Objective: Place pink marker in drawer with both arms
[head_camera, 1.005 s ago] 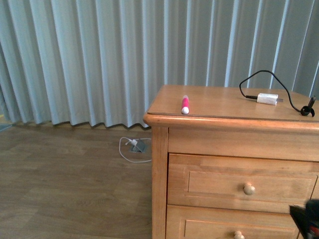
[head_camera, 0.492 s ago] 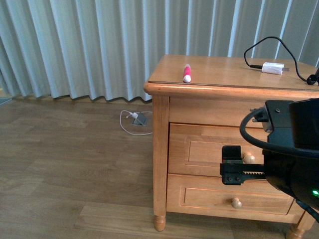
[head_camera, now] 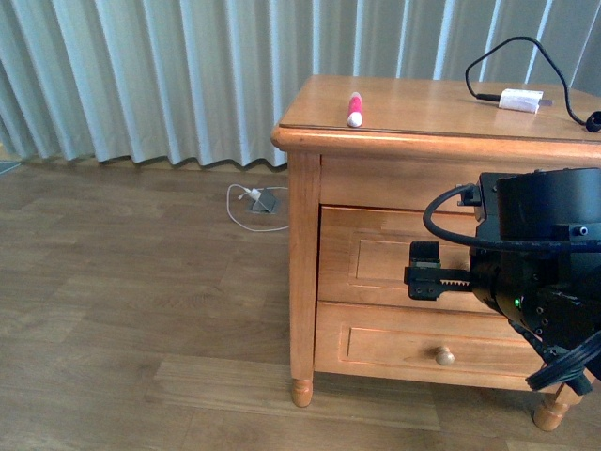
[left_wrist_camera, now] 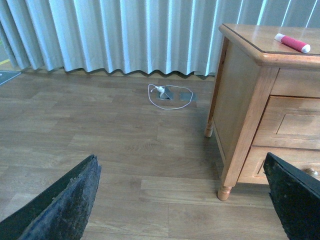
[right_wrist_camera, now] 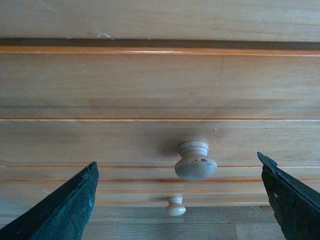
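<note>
The pink marker (head_camera: pixel 354 108) lies on the cabinet top near its front left corner; it also shows in the left wrist view (left_wrist_camera: pixel 292 43). The upper drawer (head_camera: pixel 371 261) is closed. My right gripper (head_camera: pixel 424 272) is open in front of the drawer front, hiding its knob in the front view. In the right wrist view the pale knob (right_wrist_camera: pixel 195 163) sits between the spread fingers (right_wrist_camera: pixel 65 210) of the right gripper (right_wrist_camera: pixel 177 167), untouched. My left gripper (left_wrist_camera: pixel 181 195) is open and empty above the floor, left of the cabinet, and is out of the front view.
The lower drawer (head_camera: pixel 394 349) with its knob (head_camera: pixel 444 355) is closed. A white charger block (head_camera: pixel 521 101) with black cable lies at the back right of the cabinet top (head_camera: pixel 432 117). A white cable and grey plug (head_camera: pixel 258 199) lie on the wooden floor by the curtain.
My right arm has come into the front view and its open gripper now stands at the upper drawer front, slightly higher than half a second ago. The marker has not moved on the cabinet.
</note>
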You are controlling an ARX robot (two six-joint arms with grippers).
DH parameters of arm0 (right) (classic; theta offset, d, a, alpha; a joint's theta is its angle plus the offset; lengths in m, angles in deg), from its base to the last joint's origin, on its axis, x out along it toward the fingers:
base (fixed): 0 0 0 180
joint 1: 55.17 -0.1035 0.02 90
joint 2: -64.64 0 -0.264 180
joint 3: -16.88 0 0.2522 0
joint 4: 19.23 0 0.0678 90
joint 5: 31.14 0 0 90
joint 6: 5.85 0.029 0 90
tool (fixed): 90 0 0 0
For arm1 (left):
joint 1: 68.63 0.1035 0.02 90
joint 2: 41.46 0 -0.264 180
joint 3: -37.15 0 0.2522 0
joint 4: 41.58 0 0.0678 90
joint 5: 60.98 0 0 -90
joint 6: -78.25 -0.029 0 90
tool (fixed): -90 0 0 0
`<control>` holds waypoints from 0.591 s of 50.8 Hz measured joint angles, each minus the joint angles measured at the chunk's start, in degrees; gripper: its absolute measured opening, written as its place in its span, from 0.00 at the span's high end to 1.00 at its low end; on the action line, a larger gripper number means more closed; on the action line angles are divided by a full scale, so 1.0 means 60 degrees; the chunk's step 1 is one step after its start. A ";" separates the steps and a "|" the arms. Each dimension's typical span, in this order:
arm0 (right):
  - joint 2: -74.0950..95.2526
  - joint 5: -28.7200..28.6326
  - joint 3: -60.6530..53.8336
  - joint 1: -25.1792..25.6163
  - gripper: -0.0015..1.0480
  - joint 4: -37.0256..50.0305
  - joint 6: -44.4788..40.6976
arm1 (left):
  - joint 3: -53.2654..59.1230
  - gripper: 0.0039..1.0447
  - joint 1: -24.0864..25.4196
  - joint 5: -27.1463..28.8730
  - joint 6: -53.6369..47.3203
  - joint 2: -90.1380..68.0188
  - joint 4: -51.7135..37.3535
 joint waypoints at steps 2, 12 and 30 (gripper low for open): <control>0.0120 0.0004 0.0098 0.0040 0.08 -0.0004 -0.0011 | 0.0000 0.05 0.0000 0.0004 0.0004 0.0000 0.0000; 0.0506 -0.0004 0.0539 0.0171 0.08 -0.0036 -0.0033 | 0.0000 0.05 0.0000 0.0000 0.0000 0.0000 0.0000; 0.0841 -0.0182 0.0969 0.0222 0.08 -0.0226 -0.0408 | 0.0000 0.05 0.0000 0.0000 0.0000 0.0000 0.0000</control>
